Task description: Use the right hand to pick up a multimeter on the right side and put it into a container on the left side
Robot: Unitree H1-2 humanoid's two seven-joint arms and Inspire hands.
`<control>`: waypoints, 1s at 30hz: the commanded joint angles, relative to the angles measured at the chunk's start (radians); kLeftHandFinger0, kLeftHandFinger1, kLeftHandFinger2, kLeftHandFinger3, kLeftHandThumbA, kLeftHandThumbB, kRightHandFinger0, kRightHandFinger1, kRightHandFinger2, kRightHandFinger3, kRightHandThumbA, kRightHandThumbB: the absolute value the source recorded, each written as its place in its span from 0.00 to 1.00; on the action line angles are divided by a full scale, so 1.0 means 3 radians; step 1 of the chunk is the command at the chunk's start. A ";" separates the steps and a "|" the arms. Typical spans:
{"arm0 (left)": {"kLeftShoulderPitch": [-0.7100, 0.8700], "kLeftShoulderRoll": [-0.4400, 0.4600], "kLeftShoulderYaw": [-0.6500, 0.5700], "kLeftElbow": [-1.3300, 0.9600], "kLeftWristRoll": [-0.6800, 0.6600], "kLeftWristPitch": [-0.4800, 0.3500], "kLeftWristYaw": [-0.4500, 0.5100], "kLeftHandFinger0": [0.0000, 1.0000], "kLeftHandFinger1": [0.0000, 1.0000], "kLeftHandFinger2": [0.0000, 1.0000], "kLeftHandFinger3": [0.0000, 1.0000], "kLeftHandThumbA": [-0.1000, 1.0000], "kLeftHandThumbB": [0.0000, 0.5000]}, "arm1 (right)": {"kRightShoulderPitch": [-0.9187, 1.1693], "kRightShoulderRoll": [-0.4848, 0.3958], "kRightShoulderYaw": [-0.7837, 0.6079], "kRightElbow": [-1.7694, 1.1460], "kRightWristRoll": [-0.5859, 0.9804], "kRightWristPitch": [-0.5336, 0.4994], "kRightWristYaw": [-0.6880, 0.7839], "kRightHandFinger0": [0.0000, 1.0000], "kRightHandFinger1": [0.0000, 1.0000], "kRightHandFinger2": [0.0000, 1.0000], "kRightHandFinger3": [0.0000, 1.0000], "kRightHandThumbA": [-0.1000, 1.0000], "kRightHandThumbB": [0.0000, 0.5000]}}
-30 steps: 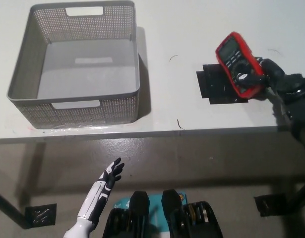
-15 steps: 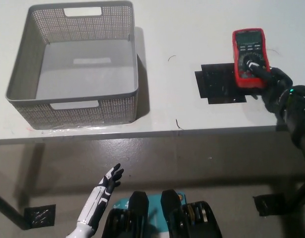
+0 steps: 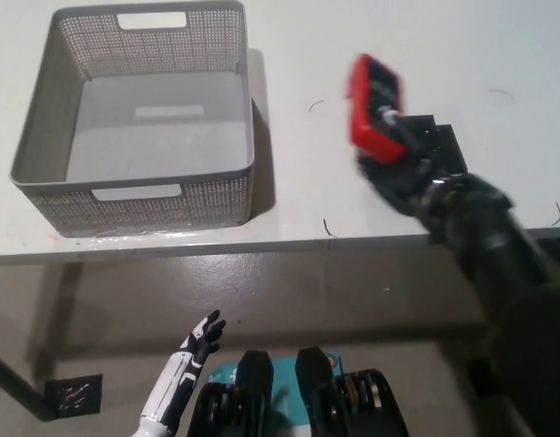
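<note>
- The container (image 3: 138, 118) sits on the counter (image 3: 498, 55) at my left, near the front edge.
- My right hand (image 3: 402, 159) is over the counter to the right of the container, well apart from it, holding the multimeter (image 3: 372, 114) tilted above the surface.
- A flat mat (image 3: 443, 141) lies on the counter under that hand, mostly hidden.
- My left hand (image 3: 199, 337) hangs below the counter's front edge, at lower left.

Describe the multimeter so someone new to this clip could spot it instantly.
Start at the white table, then look right of the grey perforated basket. The multimeter is the blurred red-cased device held above the tabletop by the black right hand, the only red thing here.
</note>
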State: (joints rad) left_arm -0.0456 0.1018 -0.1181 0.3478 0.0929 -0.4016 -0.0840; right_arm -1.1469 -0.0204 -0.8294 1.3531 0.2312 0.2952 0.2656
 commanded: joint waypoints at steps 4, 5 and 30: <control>0.0046 -0.0009 -0.0009 -0.0076 -0.0009 -0.0136 -0.0012 1.00 1.00 1.00 1.00 1.00 0.48 | -0.0556 0.0398 0.0273 -0.0740 0.0576 0.0461 0.0526 0.00 0.13 0.63 0.60 0.00 0.25; 0.0045 -0.0009 -0.0011 -0.0075 -0.0004 -0.0135 -0.0012 1.00 1.00 1.00 1.00 1.00 0.48 | -0.0553 0.0413 0.0309 -0.0783 0.0590 0.0490 0.0526 0.00 0.14 0.63 0.58 0.00 0.25; 0.0120 0.0004 -0.0066 -0.0074 0.0031 -0.0115 -0.0065 1.00 1.00 1.00 1.00 1.00 0.52 | -0.0883 0.0490 0.2234 -0.0786 -0.0390 -0.0529 -0.0522 0.03 0.51 1.00 0.97 0.00 0.27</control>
State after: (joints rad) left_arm -0.0171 0.1020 -0.1246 0.3462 0.0919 -0.4071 -0.0931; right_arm -1.2460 0.1426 -0.3389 1.0232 0.3325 0.3738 0.2672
